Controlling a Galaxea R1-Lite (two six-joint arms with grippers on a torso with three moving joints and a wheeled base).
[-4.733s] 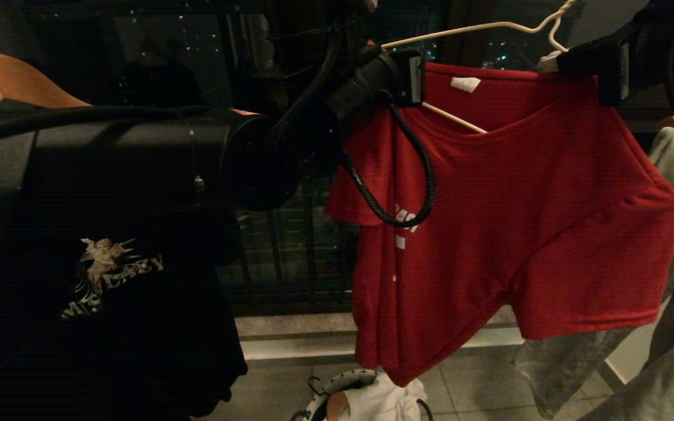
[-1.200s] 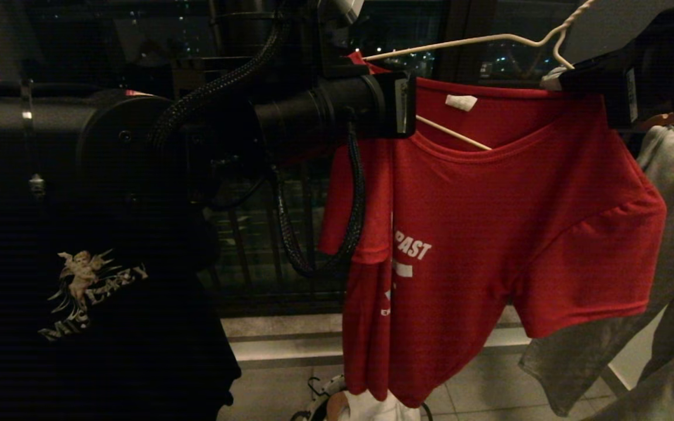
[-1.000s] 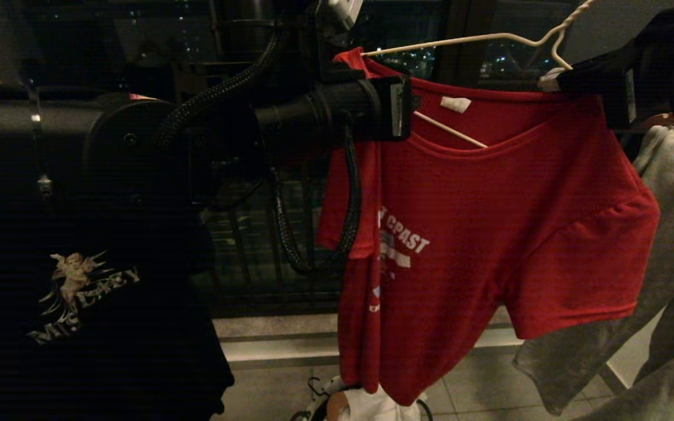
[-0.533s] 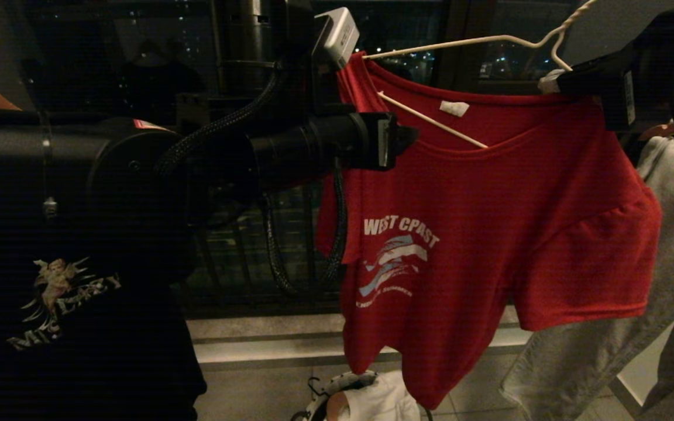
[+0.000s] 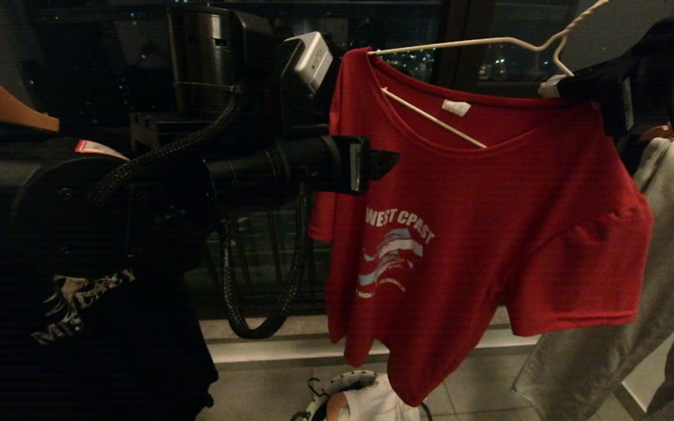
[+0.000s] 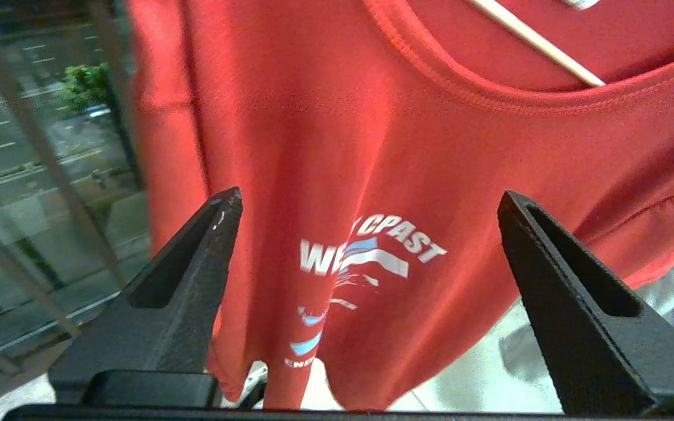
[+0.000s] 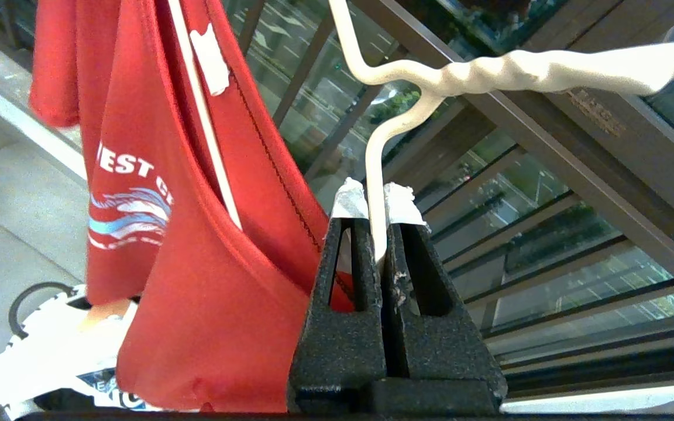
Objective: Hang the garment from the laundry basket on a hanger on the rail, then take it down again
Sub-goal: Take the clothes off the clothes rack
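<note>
The red garment (image 5: 477, 234) hangs on the cream-white wire hanger (image 5: 489, 41), its shoulder draped over the hanger's left end and the "WEST COAST" print facing me. My left gripper (image 5: 392, 161) hovers open just left of the chest, holding nothing. In the left wrist view its fingers (image 6: 196, 275) stand wide apart in front of the garment (image 6: 372, 146). My right gripper (image 5: 547, 88) is shut on the hanger below its twisted neck (image 7: 489, 70); the wire is pinched between the right gripper's (image 7: 375, 193) taped tips. The laundry basket (image 5: 328, 392) sits on the floor below. The rail is out of view.
A black T-shirt with an angel print (image 5: 79, 327) hangs at the left under a tan wooden hanger (image 5: 3, 105). A grey garment (image 5: 664, 263) hangs at the right. White cloth (image 5: 378, 403) lies in the basket. Window bars (image 5: 267, 263) run behind.
My left gripper has opened, let go of the garment's shoulder and dropped down and back to the left. The shoulder now rests on the hanger end and the chest print has unfolded. The right gripper has sunk a little, still holding the hanger.
</note>
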